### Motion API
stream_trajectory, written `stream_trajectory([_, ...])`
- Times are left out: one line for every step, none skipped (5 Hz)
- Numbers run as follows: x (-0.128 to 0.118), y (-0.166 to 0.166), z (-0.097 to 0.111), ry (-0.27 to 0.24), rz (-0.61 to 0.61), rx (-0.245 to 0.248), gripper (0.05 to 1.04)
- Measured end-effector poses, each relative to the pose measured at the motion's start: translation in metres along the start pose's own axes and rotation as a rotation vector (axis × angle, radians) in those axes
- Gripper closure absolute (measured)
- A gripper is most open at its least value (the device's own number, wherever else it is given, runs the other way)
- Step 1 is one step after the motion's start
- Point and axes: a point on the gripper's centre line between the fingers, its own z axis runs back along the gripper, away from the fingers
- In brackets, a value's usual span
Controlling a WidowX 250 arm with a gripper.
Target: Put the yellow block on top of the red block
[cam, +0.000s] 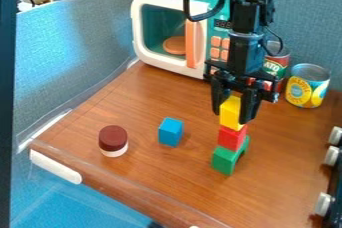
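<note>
The gripper (231, 117) hangs right of the view's middle, pointing down, one finger on each side of the yellow block (230, 108) and shut on it. Directly below is the red block (231, 138), its top at the yellow block's lower end; whether the two touch or a thin gap parts them, I cannot tell. The red block rests on a green block (224, 160), which stands on the wooden table (147, 177).
A blue block (170, 132) and a dark red and white round piece (113, 141) lie to the left. Behind stand a toy microwave (140, 32) and two cans (308, 86) (276, 59). Knobs (324, 204) line the right edge.
</note>
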Motion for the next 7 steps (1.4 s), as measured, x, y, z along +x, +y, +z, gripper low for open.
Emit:
stream_trajectory([-0.001,0.001,-0.007,0.029,0.010,0.000,0.502])
stream_trajectory([-0.001,0.003,-0.011,0.048,0.017,0.008,0.502])
stream_trajectory([0.001,0.003,-0.012,0.056,0.021,0.008,0.452])
stream_trajectory([0.002,0.005,-0.013,0.065,0.044,0.017,0.164])
stream_trajectory([0.006,0.003,-0.013,0.040,0.054,0.001,0.077])
stream_trajectory([0.007,0.002,-0.013,0.038,0.066,-0.008,0.083])
stream_trajectory([0.002,0.010,0.010,-0.016,0.108,-0.006,0.083])
